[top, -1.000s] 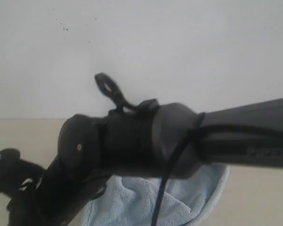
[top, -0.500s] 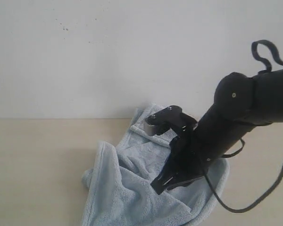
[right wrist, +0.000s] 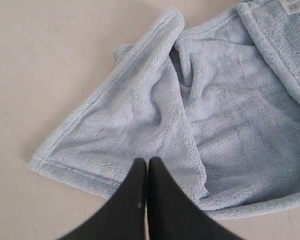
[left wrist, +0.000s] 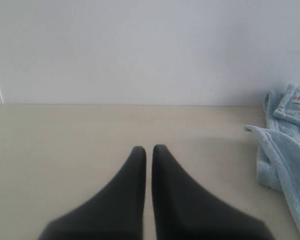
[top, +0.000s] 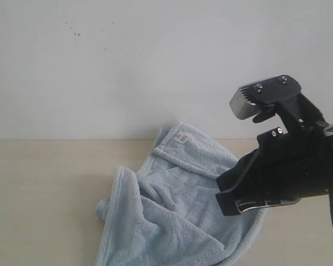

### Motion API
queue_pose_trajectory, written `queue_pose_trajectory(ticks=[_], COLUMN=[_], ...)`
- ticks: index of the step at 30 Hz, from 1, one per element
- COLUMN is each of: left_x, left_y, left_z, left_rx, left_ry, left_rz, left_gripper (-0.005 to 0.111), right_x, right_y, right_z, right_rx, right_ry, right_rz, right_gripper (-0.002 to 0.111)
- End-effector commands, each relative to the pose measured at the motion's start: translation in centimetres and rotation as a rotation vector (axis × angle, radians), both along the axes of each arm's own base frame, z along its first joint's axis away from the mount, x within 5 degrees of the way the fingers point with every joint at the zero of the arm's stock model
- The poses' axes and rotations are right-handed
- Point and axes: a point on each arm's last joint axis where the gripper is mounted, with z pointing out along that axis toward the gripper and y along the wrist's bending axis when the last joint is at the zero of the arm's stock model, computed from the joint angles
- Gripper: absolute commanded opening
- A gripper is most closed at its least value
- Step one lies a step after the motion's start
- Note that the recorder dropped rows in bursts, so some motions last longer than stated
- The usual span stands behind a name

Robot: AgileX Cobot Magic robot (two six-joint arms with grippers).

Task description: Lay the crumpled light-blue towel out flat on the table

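1. Towel [top: 172,205] lies crumpled on the desk [top: 39,188]. The corner with the label [top: 182,137] is at the far edge by the wall [top: 155,66], and the long axis runs from there toward the near edge.
2. Right hand [right wrist: 147,164] – fingers pressed together, grasping nothing – hangs over the towel, above a flap [right wrist: 140,110] folded across its middle.
3. Left hand [left wrist: 149,149] is likewise clenched and empty, over bare desk; the towel is well apart, off to its side.
4. Judgement: the right arm is the nearer — the flap's hem lies just ahead of its fingertips, so it likely must open first.
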Motion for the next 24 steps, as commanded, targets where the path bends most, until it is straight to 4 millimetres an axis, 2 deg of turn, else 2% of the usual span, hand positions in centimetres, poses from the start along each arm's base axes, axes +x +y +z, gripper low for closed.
queue_pose_trajectory(ticks=[1,3,5,7,8,16,19,24], left_x=[0.0,0.0,0.0,0.0,0.0,-0.1,-0.4,-0.6], left_y=[0.0,-0.1,-0.1,-0.1,-0.2,-0.9,-1.7,-2.6], left_z=[0.0,0.3,1.0,1.0,0.9,0.8,1.6,2.8], left_rx=[-0.007,-0.126,-0.405,-0.710,-0.756,-1.015,-0.968,-0.903], left_ry=[-0.009,-0.044,-0.136,-0.142,-0.126,-0.037,0.015,-0.041], left_rz=[0.002,0.002,-0.002,-0.004,-0.005,-0.039,-0.122,-0.271], left_gripper=[0.004,0.004,0.004,0.004,0.004,0.004,0.004,0.004], right_x=[-0.3,-0.3,-0.3,-0.3,-0.2,0.0,0.2,0.6], right_y=[-0.2,-0.2,-0.2,-0.2,-0.2,-0.2,-0.3,-0.4], right_z=[0.2,0.2,0.2,0.2,0.2,0.4,0.5,0.8], right_rx=[0.007,0.006,0.006,0.007,0.008,0.007,-0.004,-0.017], right_ry=[0.004,0.006,0.006,0.004,0.001,-0.034,-0.077,-0.143], right_rz=[0.001,0.002,0.002,0.001,-0.001,-0.008,-0.002,-0.015], right_gripper=[0.000,0.000,0.000,0.000,0.000,0.000,0.000,0.000])
